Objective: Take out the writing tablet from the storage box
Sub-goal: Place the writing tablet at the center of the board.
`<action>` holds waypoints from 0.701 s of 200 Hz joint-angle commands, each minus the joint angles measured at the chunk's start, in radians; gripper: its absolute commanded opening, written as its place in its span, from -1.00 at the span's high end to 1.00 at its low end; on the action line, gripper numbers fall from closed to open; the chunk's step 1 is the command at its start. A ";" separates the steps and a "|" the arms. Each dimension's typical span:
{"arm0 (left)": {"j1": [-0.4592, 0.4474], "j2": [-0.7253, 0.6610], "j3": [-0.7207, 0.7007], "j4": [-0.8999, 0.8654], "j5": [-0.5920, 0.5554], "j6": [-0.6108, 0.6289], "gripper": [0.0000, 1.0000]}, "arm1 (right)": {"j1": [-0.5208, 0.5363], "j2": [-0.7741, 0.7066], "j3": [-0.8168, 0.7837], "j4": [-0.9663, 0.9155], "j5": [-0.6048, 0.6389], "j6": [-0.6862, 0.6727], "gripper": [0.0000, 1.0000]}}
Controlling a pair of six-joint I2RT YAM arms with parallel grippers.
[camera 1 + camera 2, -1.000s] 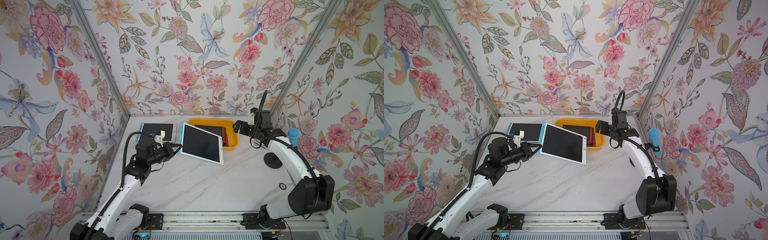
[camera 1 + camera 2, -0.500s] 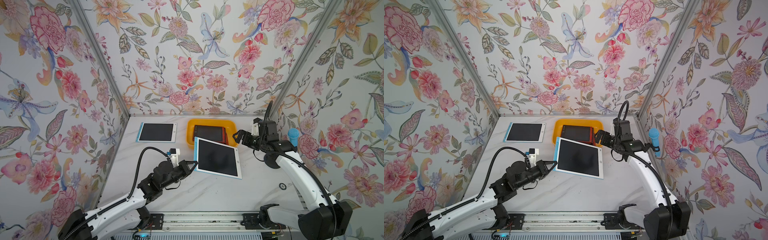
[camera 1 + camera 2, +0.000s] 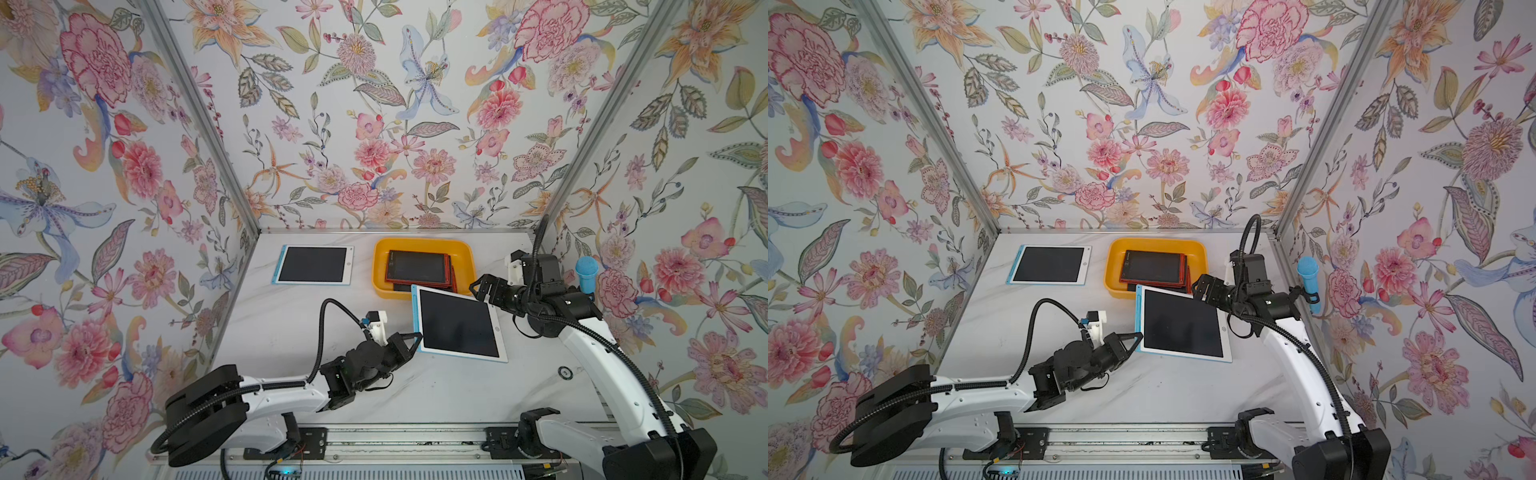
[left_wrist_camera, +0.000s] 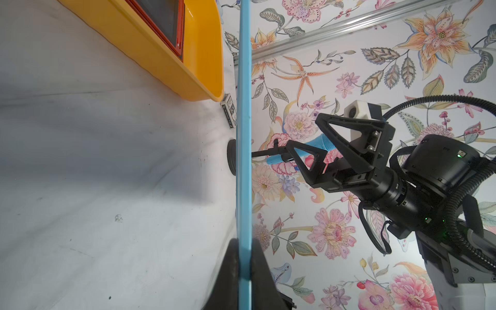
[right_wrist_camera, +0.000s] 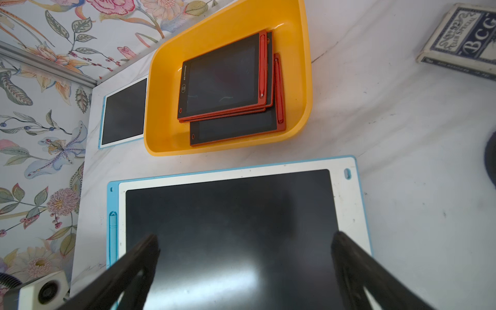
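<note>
Gripping a blue-and-white writing tablet [image 3: 457, 324] by its near left corner, the left gripper [image 3: 415, 338] holds it out of the yellow storage box [image 3: 380, 270] and over the white table [image 3: 291, 324] just in front of it. In both top views the tablet's far corner overlaps the box's front rim. The left arm reaches low and nearly level across the table. The right arm arches up from its base with its forearm angled toward the tablet's far right corner, and the right gripper [image 3: 478, 291] hovers there with fingers spread wide and nothing in them. The left wrist view alone shows the tablet edge-on, a thin blue strip pinched between black fingers [image 4: 228, 268]. It also shows a box of playing cards [image 4: 228, 112] beside the storage box, which I cannot find in the top views. The right wrist view looks down into the box at a stack of red tablets [image 5: 222, 80] and shows a blue stylus [image 5: 112, 228] clipped in the held tablet's side. A second blue-and-white tablet [image 3: 313, 264] lies flat left of the box.
</note>
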 commanded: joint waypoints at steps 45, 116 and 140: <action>-0.019 0.194 0.072 0.250 -0.025 -0.046 1.00 | -0.045 -0.030 -0.041 -0.042 -0.053 -0.045 -1.00; -0.025 0.454 0.115 0.459 0.039 -0.132 1.00 | -0.064 0.011 -0.024 -0.041 -0.055 -0.081 -1.00; -0.025 0.502 0.155 0.458 0.063 -0.132 1.00 | -0.076 0.022 -0.022 -0.041 -0.063 -0.084 -1.00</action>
